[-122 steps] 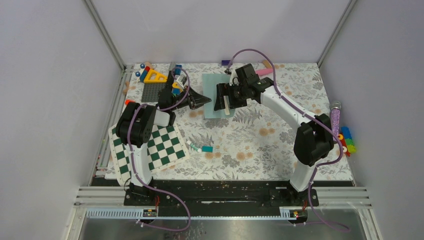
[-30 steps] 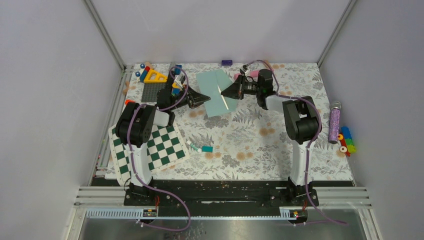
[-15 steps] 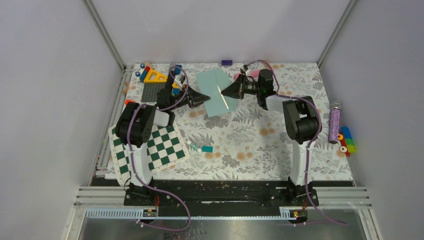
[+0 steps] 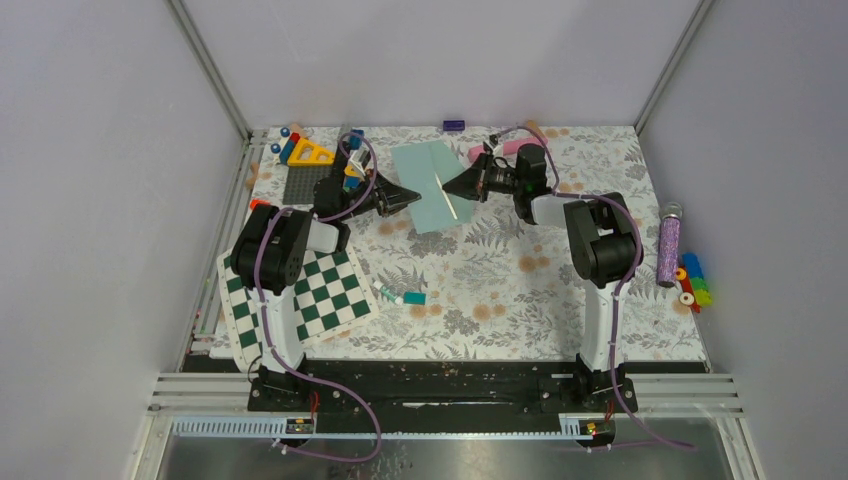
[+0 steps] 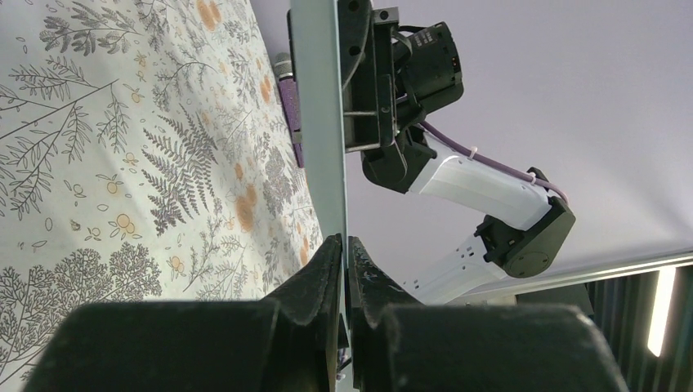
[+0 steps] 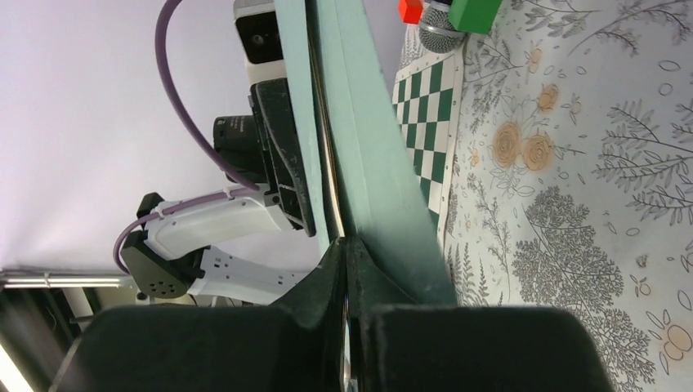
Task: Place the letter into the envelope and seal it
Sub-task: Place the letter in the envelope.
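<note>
The envelope (image 4: 425,180) hangs at the far middle of the worktop (image 4: 500,290), raised off it and roughly level. It is stretched between the two arms, its long axis running far to near with a slight lean to the right. The left end effector (image 4: 415,200) is pinched narrow on its near-left edge. The right end effector (image 4: 447,187) is closed tight at the pocket's mouth, where the letter (image 4: 449,200) shows as a thin cream strip running along that mouth. Whether the right fingers (image 6: 327,278) also nip the letter I cannot tell. The letter probably has to go left into the pocket, and the right arm is nearer to it.
</note>
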Robot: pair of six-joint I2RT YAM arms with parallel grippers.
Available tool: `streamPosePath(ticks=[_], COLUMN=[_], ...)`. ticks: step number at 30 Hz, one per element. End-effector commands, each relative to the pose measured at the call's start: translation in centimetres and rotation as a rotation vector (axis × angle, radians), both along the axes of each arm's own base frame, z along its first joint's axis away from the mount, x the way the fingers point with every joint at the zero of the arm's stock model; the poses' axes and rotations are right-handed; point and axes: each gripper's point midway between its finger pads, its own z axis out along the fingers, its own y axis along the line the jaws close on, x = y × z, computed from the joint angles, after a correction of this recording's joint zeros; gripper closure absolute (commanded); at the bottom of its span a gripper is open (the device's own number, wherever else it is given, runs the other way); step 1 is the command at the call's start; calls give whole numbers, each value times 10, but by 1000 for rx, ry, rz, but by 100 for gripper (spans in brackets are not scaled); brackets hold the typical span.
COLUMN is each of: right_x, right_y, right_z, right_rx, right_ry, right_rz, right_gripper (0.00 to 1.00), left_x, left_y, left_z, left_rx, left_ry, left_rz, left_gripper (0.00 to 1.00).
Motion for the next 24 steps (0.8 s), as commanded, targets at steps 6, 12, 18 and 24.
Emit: streamPosePath(ticks=[6, 12, 18, 24], right_x=[12, 10, 7, 14], right_y=[-13, -8, 4, 9], right_z=[10, 22, 36, 37], right_rx=[23, 58, 77, 80], right_ry=[-48, -61, -86, -92], right_rz=[-112, -80, -31, -11], right_gripper=[100, 100, 65, 64], left_x=[-6, -7, -7, -8], left_y=[-1, -1, -3, -4], left_z=[23, 23, 22, 22], left_rx=[-20, -20, -21, -21], left_ry=[-103, -102, -98, -99], left_rz=[-8, -9, -16, -19], left_gripper=[95, 95, 95, 95])
